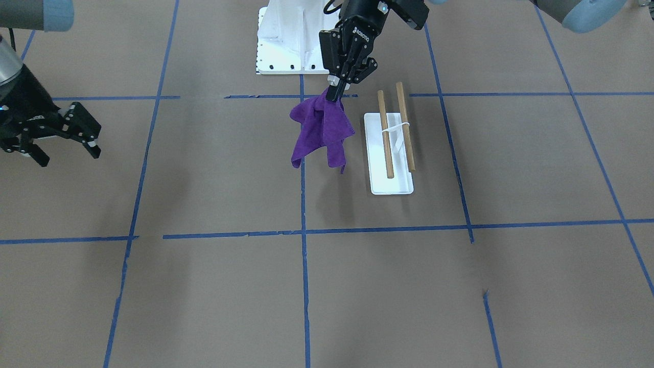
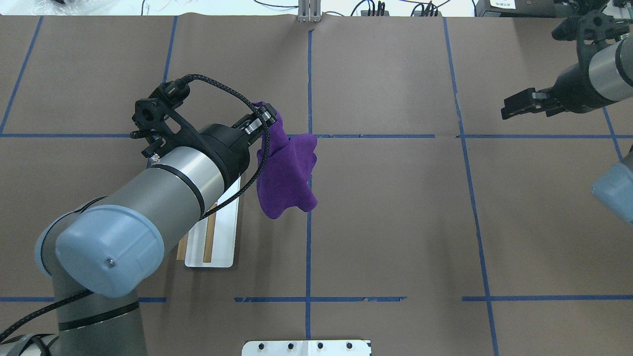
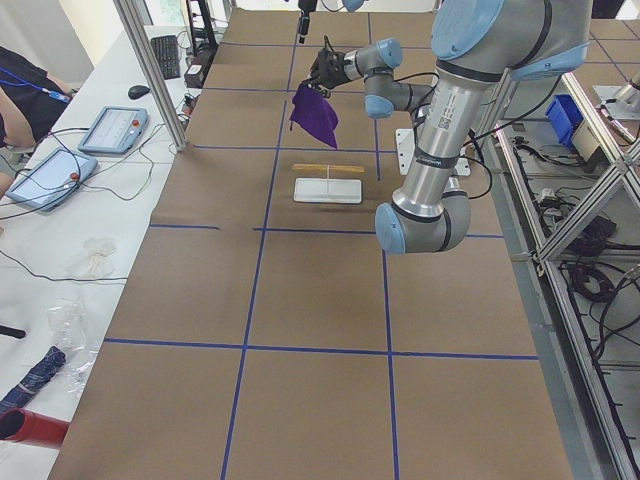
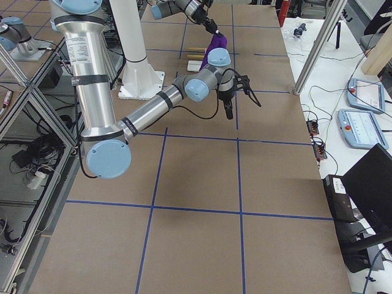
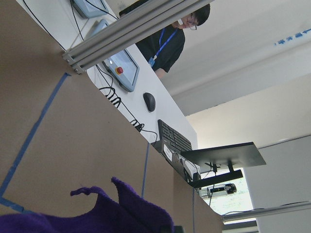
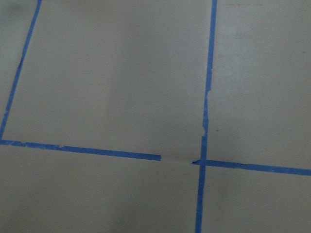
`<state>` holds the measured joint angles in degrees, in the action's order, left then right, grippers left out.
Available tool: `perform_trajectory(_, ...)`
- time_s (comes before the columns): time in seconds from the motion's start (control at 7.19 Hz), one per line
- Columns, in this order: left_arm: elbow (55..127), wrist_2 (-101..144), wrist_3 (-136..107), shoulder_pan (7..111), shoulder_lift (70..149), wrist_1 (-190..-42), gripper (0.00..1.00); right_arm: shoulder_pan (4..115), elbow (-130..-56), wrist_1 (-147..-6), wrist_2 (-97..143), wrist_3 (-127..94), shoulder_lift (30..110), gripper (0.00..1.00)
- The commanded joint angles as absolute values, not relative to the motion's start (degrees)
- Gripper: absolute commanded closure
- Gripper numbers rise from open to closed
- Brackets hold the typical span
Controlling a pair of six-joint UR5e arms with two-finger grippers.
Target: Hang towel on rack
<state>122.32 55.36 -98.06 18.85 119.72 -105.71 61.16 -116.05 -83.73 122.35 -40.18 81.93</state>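
Two arms: we are angling our left gripper (image 1: 334, 95) downward just beside the rack (image 1: 391, 185), pinching the dangling towel (image 1: 322, 130); our right gripper (image 1: 69, 156) is hovering with its fingers spread, well apart from the rack.

The front-facing camera looks steeply down across the table (image 1: 511, 168) toward the robot, with the left gripper (image 1: 334, 95) high in its middle. The overhead camera looks forward from behind the robot, so the sides swap. Both share the rack (image 1: 391, 185) just beside the claw and the blue tape grid (image 1: 304, 231). The two side cameras stand well off at opposite table ends, looking along it. The left wrist camera tilts upward, close over the towel (image 5: 121, 216). The right wrist camera looks closely down on taped paper.
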Motion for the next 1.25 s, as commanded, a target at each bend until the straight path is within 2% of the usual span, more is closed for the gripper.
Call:
perform_trajectory(0.0,125.77,48.8,-98.0,14.61,119.79,-87.51,1.0,66.6,-114.27,-89.45,127.25,-30.18,83.75,0.0)
perform_trajectory(0.28,126.12,45.97,-98.0,11.44,119.62,-79.58,1.0,67.5,-113.73,-89.74,127.35,-26.99,84.99,0.0)
perform_trajectory(0.56,128.22,45.97,-98.09,11.25,117.62,-78.23,1.0,67.76,-113.73,-89.74,127.79,-26.98,85.08,0.0)
perform_trajectory(0.7,132.58,45.97,-98.09,11.86,112.29,-78.14,1.0,68.02,-113.38,-89.65,127.88,-26.98,85.08,0.0)
perform_trajectory(0.83,133.84,45.88,-98.09,13.87,106.41,-78.22,1.0,68.38,-113.38,-89.65,127.88,-26.98,84.99,0.0)
perform_trajectory(1.11,133.68,45.88,-98.09,15.55,102.06,-78.22,1.0,68.47,-113.38,-89.65,127.88,-27.07,84.99,0.0)
